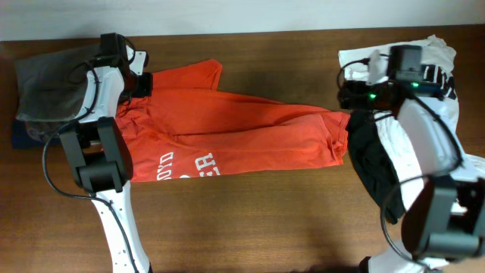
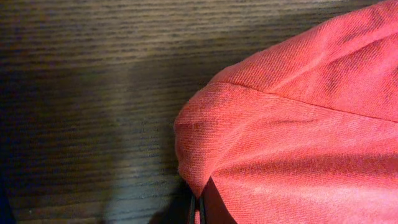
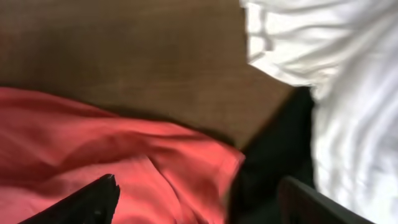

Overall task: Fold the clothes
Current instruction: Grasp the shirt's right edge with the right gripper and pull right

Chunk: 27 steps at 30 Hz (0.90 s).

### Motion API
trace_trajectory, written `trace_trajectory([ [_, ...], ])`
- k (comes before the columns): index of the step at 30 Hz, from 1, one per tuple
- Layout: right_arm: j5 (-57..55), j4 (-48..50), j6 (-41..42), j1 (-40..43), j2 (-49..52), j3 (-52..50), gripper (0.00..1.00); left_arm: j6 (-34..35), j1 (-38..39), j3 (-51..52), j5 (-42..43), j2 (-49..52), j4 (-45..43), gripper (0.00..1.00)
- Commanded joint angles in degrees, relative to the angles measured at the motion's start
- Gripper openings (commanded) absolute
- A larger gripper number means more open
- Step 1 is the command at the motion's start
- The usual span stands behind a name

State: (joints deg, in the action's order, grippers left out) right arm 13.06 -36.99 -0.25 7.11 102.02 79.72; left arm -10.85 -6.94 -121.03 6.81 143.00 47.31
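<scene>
Red-orange T-shirt (image 1: 227, 129) is laid mid-table (image 1: 265, 220), long axis left–right, bare wood being left in front. Its far-left edge is pinched by the left gripper (image 2: 200, 208); the right gripper (image 3: 196, 199) is spread above its right end.

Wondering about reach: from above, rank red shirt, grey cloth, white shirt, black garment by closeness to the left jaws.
1. Red shirt: held in them.
2. Grey cloth: beside, left end.
3. White shirt, black garment: far right, too close to call.

Overhead's evenly lit but a bit dim, with soft shadows on the table (image 1: 258, 220). Right wrist view's blurry. Left wrist's sharp, with a dark shadow beside the red-orange T-shirt (image 2: 298, 124).
</scene>
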Motion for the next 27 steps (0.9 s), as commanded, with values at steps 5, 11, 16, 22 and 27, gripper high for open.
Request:
trace_trajectory([
  [5,1.44,2.16,1.09,-2.86,8.46,0.96,0.81,1.16,-1.36,-1.18,-0.68,0.96,1.64,0.01],
  [11,7.93,-2.10,1.86,-4.98,8.26,1.62,0.78,1.14,-1.33,-1.18,-0.68,0.98,2.40,0.01],
  [16,8.94,-4.37,1.81,-8.22,8.33,2.21,0.78,1.11,-1.33,-1.18,-0.66,0.98,2.40,0.00],
  [22,5.09,-4.17,1.81,-10.64,9.66,2.19,0.72,1.11,-1.33,-1.18,-0.66,0.98,2.40,0.00],
  [27,4.24,-4.07,1.79,-11.23,10.97,2.19,0.55,1.11,-1.33,-1.18,-0.66,0.98,2.40,0.01],
])
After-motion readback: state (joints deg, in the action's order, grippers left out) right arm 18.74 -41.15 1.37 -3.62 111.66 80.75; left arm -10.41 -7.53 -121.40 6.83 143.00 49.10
